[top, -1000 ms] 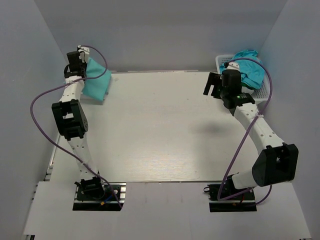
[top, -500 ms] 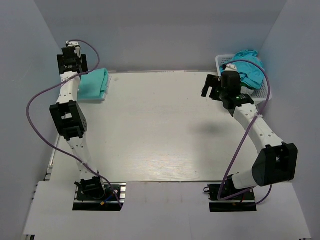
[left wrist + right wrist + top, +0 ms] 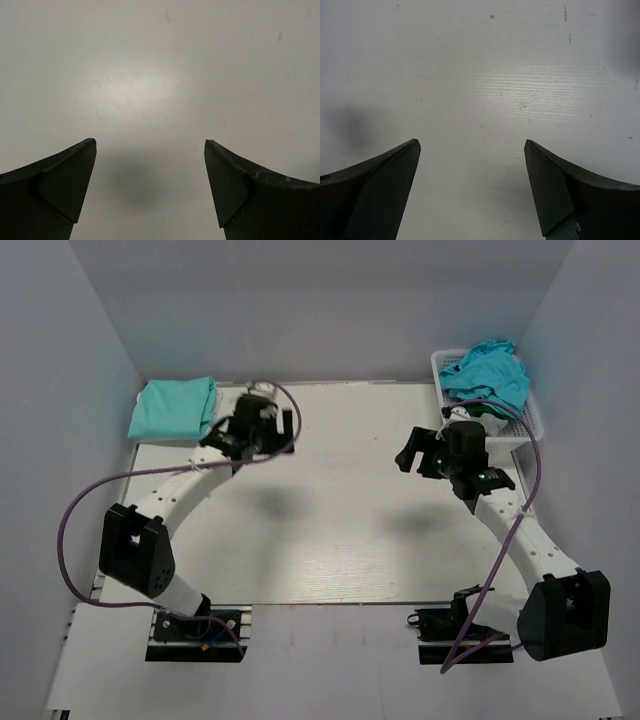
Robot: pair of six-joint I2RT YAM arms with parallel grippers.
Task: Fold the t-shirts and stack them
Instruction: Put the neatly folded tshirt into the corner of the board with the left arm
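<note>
Between the left arm's jaws, which stand spread wide, nothing is pinched. The left wrist view shows only pale desk (image 3: 150,75) beneath the two dark fingers (image 3: 55,185), with a soft shadow lying on the surface between them. The right arm's jaws are likewise spread wide and pinch nothing (the right wrist view gives bare wood-grain desk and a dim shadow at its left edge).

From above, the left arm's jaws hang over the far left part of the desk, and the left arm (image 3: 170,495) bends back from there to its base at the near edge. Just beside them, toward the far left corner, lies the mint-green t-shirt (image 3: 172,407), folded into a neat rectangle and flat on top of another pale folded item. It is apart from the jaws, not touching them.

The right arm's jaws hang over the right part of the desk, the right arm (image 3: 520,530) sloping back to its own base. Behind them, at the far right corner, stands the white mesh basket (image 3: 530,412). Crumpled turquoise-blue t-shirts (image 3: 487,375) are heaped in it, rising above its rim (how many are in the heap cannot be told). The right arm's jaws are near the basket's front wall but clear of the cloth.
</note>
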